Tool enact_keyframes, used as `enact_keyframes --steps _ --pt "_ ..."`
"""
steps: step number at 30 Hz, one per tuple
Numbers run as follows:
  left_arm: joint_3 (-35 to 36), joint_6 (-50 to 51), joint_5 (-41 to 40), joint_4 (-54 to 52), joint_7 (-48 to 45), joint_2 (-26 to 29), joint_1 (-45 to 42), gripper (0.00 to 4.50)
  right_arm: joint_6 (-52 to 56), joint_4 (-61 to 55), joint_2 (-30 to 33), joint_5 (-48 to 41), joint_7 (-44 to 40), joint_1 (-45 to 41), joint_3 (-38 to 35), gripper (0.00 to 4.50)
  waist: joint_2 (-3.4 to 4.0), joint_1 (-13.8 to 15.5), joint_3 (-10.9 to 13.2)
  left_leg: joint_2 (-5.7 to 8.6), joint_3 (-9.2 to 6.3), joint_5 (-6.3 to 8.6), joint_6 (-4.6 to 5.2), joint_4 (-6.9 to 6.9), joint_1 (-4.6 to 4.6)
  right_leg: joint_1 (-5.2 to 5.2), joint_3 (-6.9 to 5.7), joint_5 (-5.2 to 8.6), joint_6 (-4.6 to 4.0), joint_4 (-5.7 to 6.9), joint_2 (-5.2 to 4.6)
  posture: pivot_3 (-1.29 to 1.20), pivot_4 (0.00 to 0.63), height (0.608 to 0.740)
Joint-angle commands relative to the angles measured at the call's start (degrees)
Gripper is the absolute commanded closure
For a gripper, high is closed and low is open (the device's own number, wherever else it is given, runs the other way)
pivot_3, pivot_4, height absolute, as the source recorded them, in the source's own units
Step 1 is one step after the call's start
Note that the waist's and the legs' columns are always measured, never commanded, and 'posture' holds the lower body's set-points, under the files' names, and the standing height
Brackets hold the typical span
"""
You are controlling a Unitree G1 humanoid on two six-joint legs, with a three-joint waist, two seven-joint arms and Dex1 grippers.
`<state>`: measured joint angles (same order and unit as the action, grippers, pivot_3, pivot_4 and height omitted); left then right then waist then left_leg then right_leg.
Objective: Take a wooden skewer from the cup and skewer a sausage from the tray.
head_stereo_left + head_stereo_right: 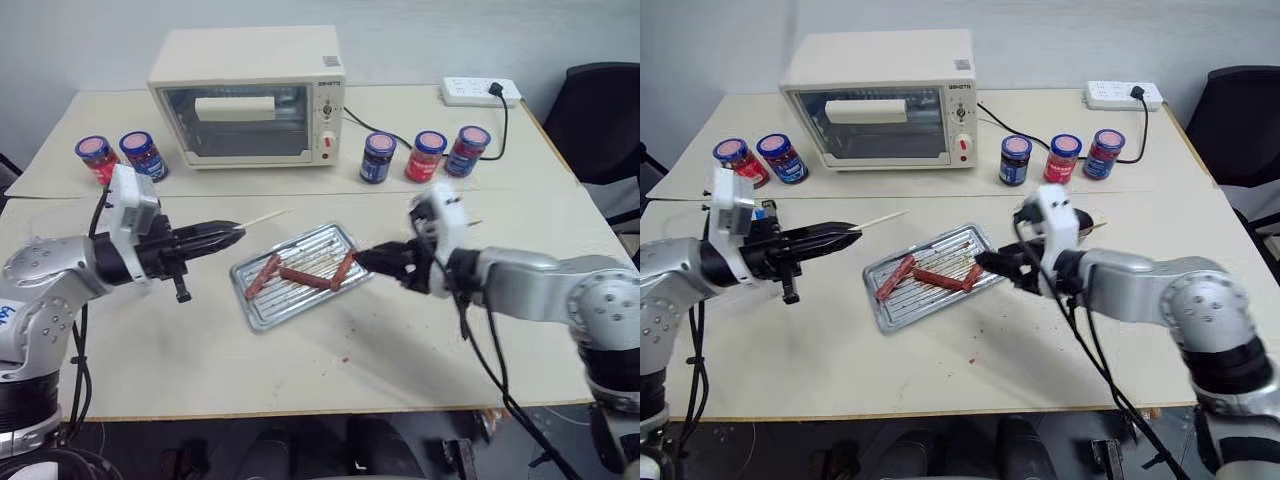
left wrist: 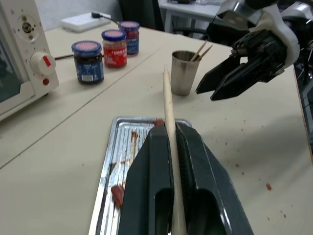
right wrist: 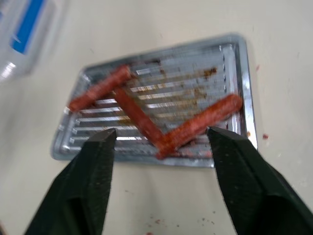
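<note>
The right gripper (image 3: 161,134) hangs jaws apart just over the near rim of the tray (image 1: 262,308), facing the sausage (image 3: 200,125) lying there with two others. The left gripper (image 1: 228,237), jaws clamped on the wooden skewer (image 2: 169,125), holds it level left of the tray, above the counter (image 1: 400,360). The cup (image 2: 185,72) stands to the right of the tray.

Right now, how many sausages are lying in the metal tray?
3, all in the tray: one sausage near its left end, one across the middle, one at the right end, near the open right gripper. None seems hidden.
</note>
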<state>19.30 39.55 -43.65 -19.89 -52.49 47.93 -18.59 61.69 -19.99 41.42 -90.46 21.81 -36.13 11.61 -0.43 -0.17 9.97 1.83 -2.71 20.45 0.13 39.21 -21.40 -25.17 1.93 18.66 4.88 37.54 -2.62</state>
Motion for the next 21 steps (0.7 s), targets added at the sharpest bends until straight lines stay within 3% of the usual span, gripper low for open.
enact_keyframes --steps 1,21 --pt "1.90 0.92 -2.04 -3.14 0.71 1.11 0.80 4.50 2.30 1.69 -3.63 6.15 -0.44 -2.18 2.58 0.75 0.00 -0.09 0.00 0.00 0.00 0.00 0.00 0.00 0.00 0.00 0.00 0.00 0.00 -0.01 0.00 0.00 0.150 0.740" --pt "1.27 1.20 -2.75 -4.08 2.72 1.69 -0.02 4.50 8.38 14.73 -21.88 27.90 -6.79 -6.52 -3.53 0.75 0.00 -1.71 -0.01 0.02 0.02 -0.01 -0.03 -0.06 -0.10 -0.22 0.00 0.00 0.00 0.31 0.04 0.00 0.150 0.740"
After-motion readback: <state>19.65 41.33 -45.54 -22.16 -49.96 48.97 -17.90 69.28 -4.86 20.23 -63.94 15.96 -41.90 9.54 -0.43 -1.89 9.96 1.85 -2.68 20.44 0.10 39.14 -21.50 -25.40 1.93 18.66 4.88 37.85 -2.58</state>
